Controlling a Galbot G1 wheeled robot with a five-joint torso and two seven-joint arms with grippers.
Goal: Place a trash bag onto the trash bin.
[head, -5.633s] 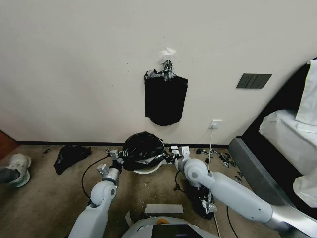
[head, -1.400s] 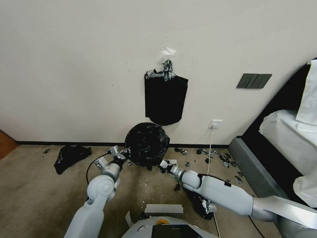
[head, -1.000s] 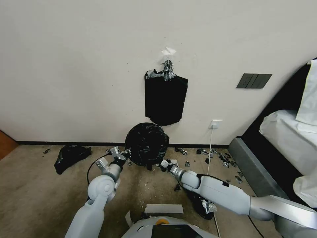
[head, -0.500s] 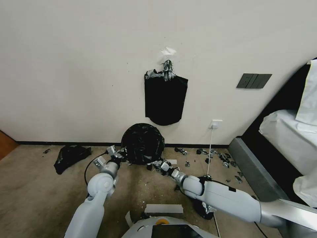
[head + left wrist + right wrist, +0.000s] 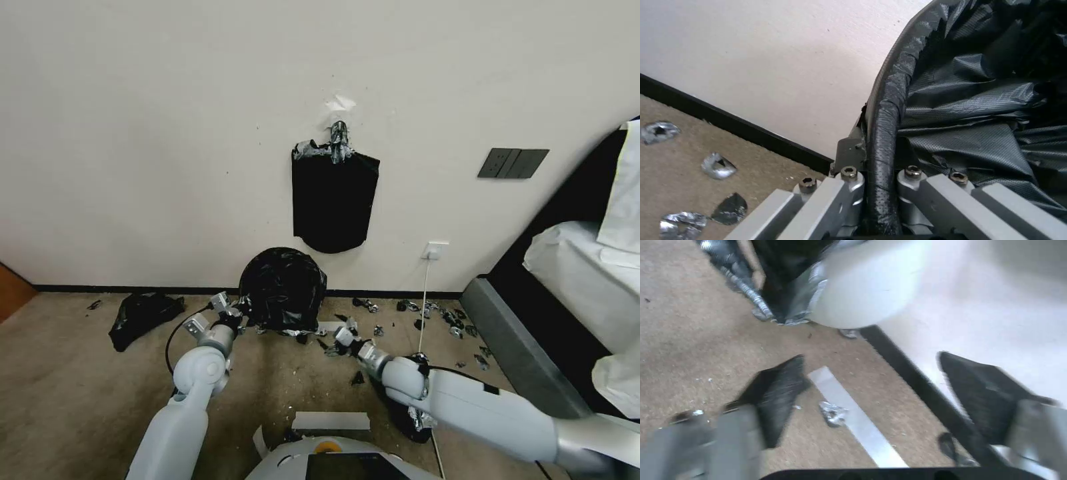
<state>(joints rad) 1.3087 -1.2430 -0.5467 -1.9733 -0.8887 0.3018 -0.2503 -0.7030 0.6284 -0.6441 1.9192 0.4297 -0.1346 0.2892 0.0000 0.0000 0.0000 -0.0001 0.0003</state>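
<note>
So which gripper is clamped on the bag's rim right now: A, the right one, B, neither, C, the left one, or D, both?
C: the left gripper pinches the trash bag at its rolled rim, while the right gripper hangs open above the carpet.

no readable text, labels, or numbers

Thin black plastic trash bag [image 5: 978,100]: glossy, crinkled, finely embossed.
Round cream-white plastic trash bin [image 5: 867,290]: smooth, matt.
Beige carpet floor [image 5: 67,393]: rough.
Left gripper [image 5: 880,186]: brushed metal.
</note>
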